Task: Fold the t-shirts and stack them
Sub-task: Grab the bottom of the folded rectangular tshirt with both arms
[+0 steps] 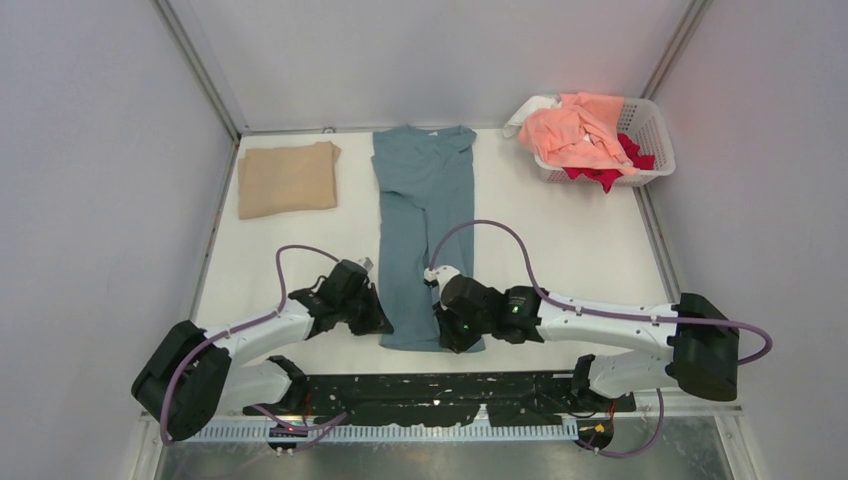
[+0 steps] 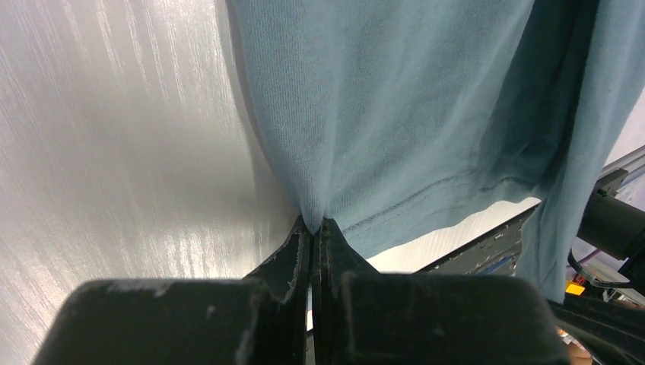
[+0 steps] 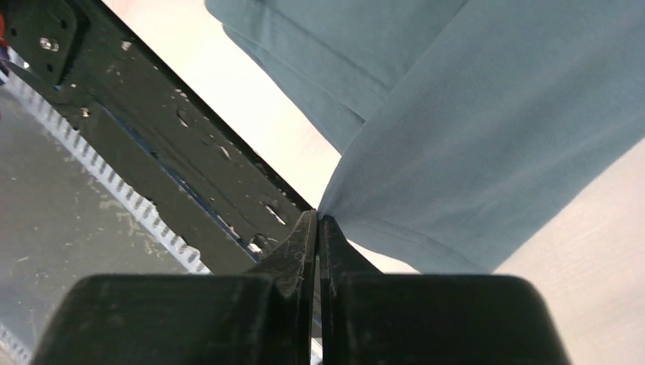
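Teal t-shirt (image 1: pixel 425 200), near hem corners hidden

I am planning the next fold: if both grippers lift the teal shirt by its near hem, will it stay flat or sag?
Probably sag: the teal shirt puckers into a cone where the left gripper pinches it, so it looks floppy. The knit looks thin, so likely light. The right gripper holds only a small pinch, which may slip if pulled fast.
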